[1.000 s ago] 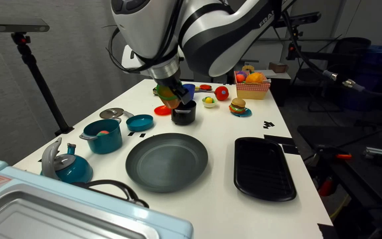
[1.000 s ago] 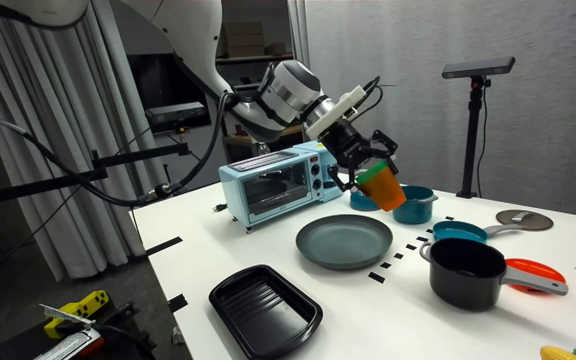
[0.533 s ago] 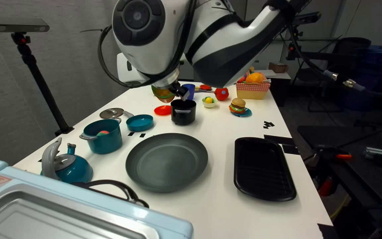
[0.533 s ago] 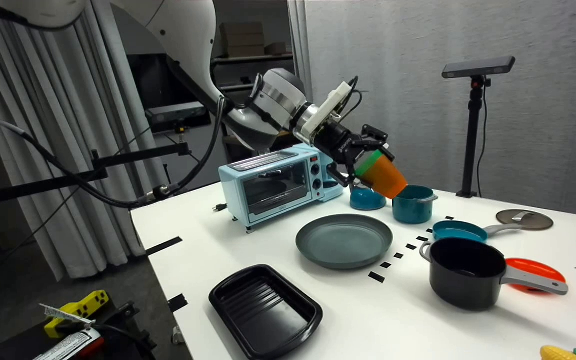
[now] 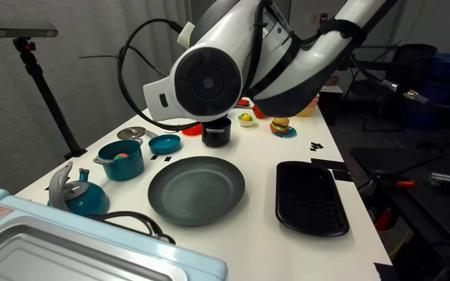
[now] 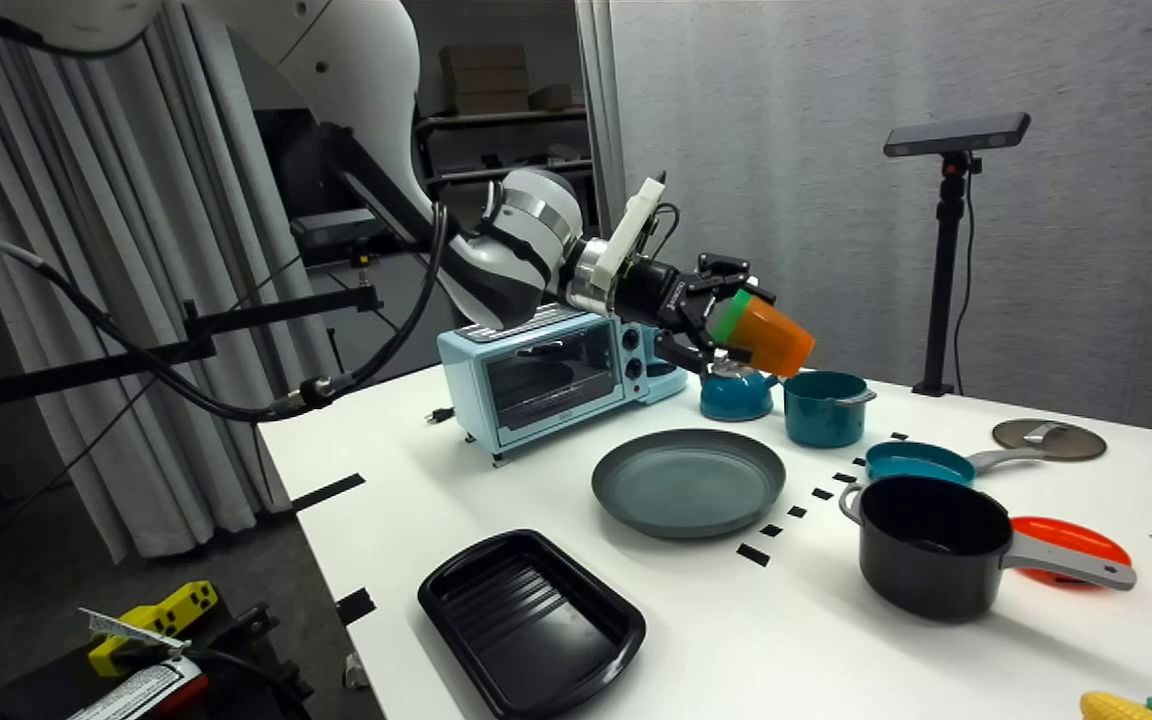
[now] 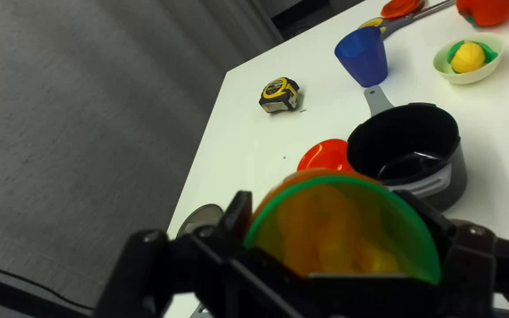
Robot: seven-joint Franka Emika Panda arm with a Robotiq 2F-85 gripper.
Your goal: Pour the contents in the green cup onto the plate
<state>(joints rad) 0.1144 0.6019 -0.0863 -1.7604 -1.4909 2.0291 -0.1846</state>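
In an exterior view, a black tray (image 6: pixel 536 630) lies near on the bench (image 6: pixel 766 640); behind it rests the plate (image 6: pixel 688 482). Farther, in the air, the pincer (image 6: pixel 748 325) pinches the tilted green cup (image 6: pixel 734 317); the contents (image 7: pixel 327 227), blurred in the wrist view, seem inside it.

The cup (image 6: pixel 736 317), green at its rim and orange below, was held aloft, tipped far over, its rim slightly above its base. Yellow-orange contents (image 7: pixel 327 234) were seen blurred inside. The plate (image 6: pixel 686 490), round and grey, was seen lying flat, lower and apart.
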